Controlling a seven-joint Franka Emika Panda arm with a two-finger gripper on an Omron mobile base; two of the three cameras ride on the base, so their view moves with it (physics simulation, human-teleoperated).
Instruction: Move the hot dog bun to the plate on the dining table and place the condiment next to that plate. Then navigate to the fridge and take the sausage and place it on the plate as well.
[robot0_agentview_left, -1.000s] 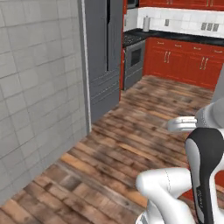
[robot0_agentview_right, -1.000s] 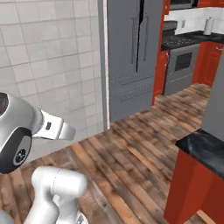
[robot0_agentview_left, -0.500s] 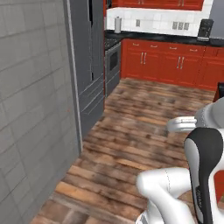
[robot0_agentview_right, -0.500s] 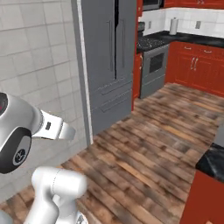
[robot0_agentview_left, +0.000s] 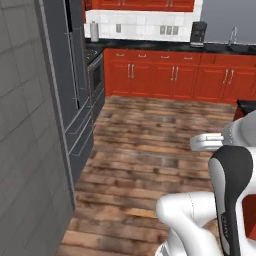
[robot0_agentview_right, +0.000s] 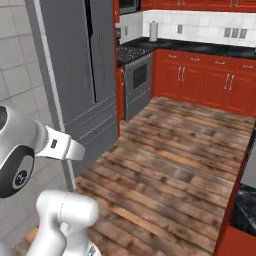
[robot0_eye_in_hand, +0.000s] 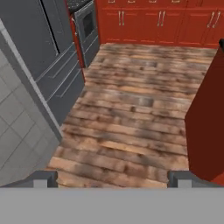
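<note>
The tall dark grey fridge (robot0_agentview_left: 65, 75) stands at the left with its doors shut, also seen in the right base view (robot0_agentview_right: 75, 65) and at the upper left of the hand view (robot0_eye_in_hand: 35, 39). My gripper (robot0_eye_in_hand: 113, 178) is open, its two fingertips far apart over the wooden floor with nothing between them. A corner of the dining table (robot0_agentview_right: 242, 210) with its black top and red base shows at the right, and its red side (robot0_eye_in_hand: 205, 118) fills the right of the hand view. The hot dog bun, plate, condiment and sausage are out of view.
A steel oven (robot0_agentview_left: 96, 75) sits right beside the fridge. Red cabinets (robot0_agentview_left: 170, 77) under a black counter line the back wall. A grey tiled wall (robot0_agentview_left: 25, 150) flanks the fridge on the near side. Open wooden floor (robot0_agentview_left: 150, 145) lies between fridge and table.
The whole picture has shifted: the base has driven and turned, so the fridge now sits further left and the red cabinets face me. The gripper has stayed open.
</note>
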